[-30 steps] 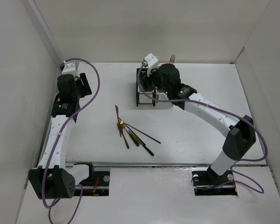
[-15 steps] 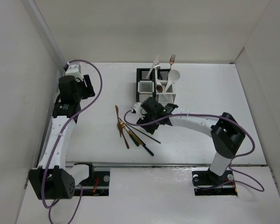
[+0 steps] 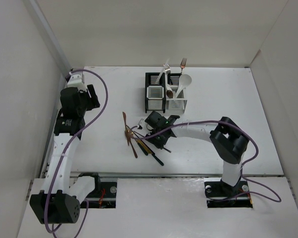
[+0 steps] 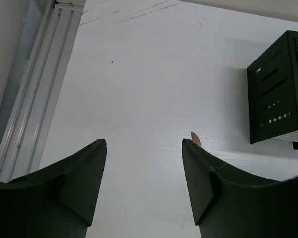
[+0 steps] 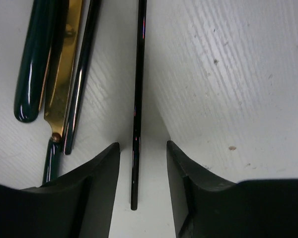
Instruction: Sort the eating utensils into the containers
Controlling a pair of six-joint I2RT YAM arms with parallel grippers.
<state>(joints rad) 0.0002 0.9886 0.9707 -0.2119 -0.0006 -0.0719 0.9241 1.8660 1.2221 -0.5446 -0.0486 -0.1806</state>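
Utensils [image 3: 136, 141] not yet sorted lie in a loose pile on the table [image 3: 213, 89], in front of and to the left of the two joined caddies [image 3: 166, 94]. My right arm reaches left across the table with its elbow folded close to its base. The right gripper [image 3: 158, 136] is down at the right-hand edge of the pile. In the right wrist view the right gripper [image 5: 141, 148] is spread, with one finger on each side of a black chopstick [image 5: 138, 74] and table showing on both sides of the stick, so nothing is pinched.

My left arm stands tall along the left wall. The left gripper [image 3: 92, 94] is parted and holds nothing. In the wrist view the left gripper [image 4: 144, 146] hangs over bare table.

I count at least five pieces standing in the caddies: a silver fork [image 3: 164, 72], a copper fork [image 3: 183, 63], a white soup spoon [image 3: 185, 82], a brown spoon [image 3: 169, 91] and a white-handled piece. Beside the straddled stick, the right wrist view shows a second black chopstick [image 5: 82, 74], a gold knife blade with a dark green handle [image 5: 35, 64] and another dark green handle. I cannot count the whole pile from above.

A second ago the right gripper was over the caddies and hid them. Half a second ago it had swung to the pile, and it now sits slightly closer to the near edge. The left arm has barely shifted.
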